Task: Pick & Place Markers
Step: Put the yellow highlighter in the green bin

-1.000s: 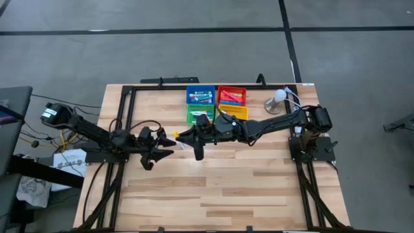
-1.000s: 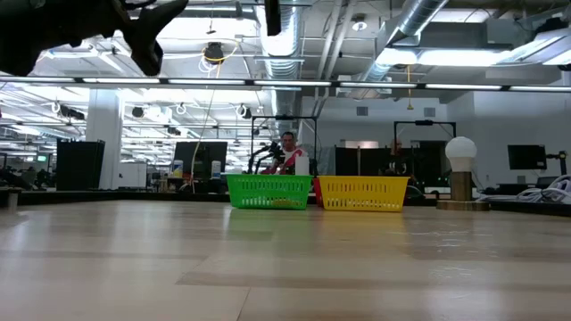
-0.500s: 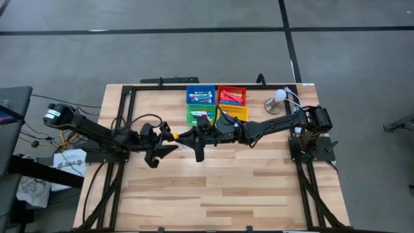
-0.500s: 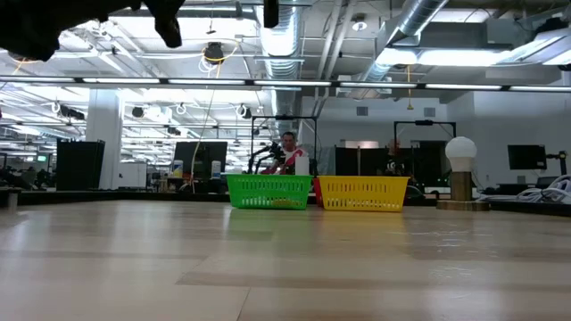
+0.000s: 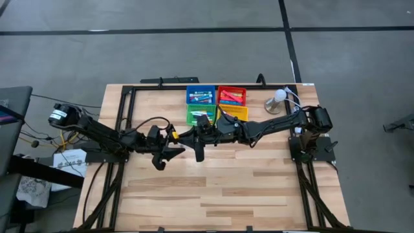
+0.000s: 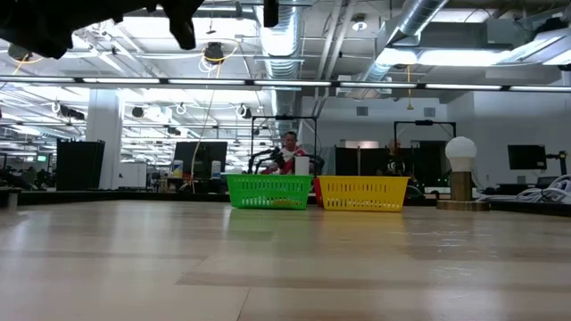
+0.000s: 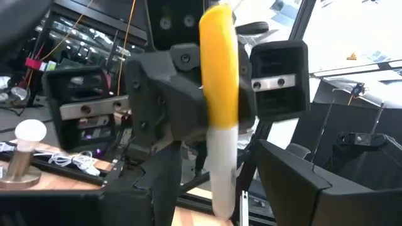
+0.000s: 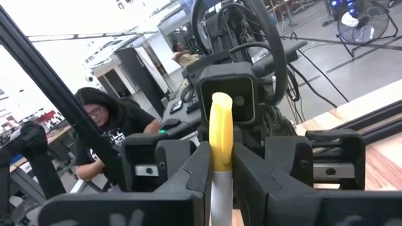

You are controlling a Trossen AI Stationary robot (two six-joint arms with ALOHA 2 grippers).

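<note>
Yellow-capped marker (image 8: pixel 220 135) is staying pinched in my right gripper (image 5: pixel 196 138), clear above the table's middle, while my left gripper (image 5: pixel 169 151), fingers apart, is facing it. Blue tray (image 5: pixel 200 95) and red tray (image 5: pixel 231 95) are already holding markers; this one is still waiting for its tray.

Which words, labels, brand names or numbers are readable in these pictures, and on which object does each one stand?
No text is readable in any view.
Yellow marker: plain cap, no print visible.
Person's dark shirt: pale lettering, too blurred to read.
Green basket and yellow basket: no labels visible.
</note>
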